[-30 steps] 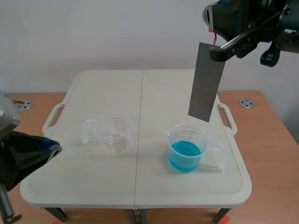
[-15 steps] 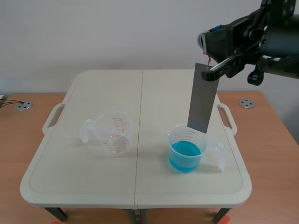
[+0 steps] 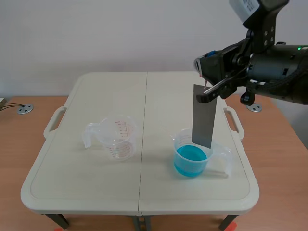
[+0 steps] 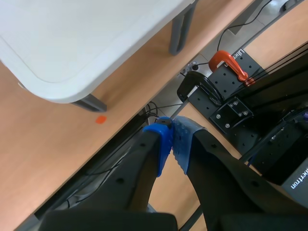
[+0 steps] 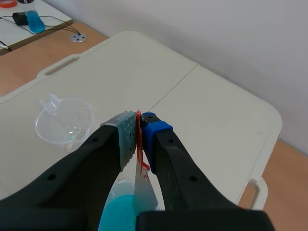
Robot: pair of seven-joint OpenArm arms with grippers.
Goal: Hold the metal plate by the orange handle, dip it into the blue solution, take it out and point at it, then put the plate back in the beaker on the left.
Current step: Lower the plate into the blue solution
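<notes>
1. Left gripper point(image 4: 171, 138): out of the scene view. In its own wrist view the 2 blue pads press together with nothing between them. It hangs off the edge of the table point(image 3: 86, 187), over the wooden desk and a black frame with an orange clamp point(image 4: 230, 61).

2. Empty beaker point(image 3: 118, 138): clear plastic with red graduations, upright on the left half of the table, its handle turned to the left. Nothing touches it.

3. Beaker of blue solution point(image 3: 192, 154): clear, upright on the right half of the table, well apart from the empty beaker, with its handle to the right. Blue liquid fills the lower part.

4. Metal plate point(image 3: 203, 115): a dull grey strip hanging nearly vertical. Its lower edge is at the mouth of the blue beaker, inside the rim line. Contact with the liquid cannot be confirmed.

5. Orange handle point(image 5: 139, 144): a thin orange-red loop at the plate's top end, pinched between the pads.

6. Right gripper point(image 3: 208, 92): raised above the blue beaker, with both fingers clamped on the orange handle and the plate suspended beneath them.
</notes>
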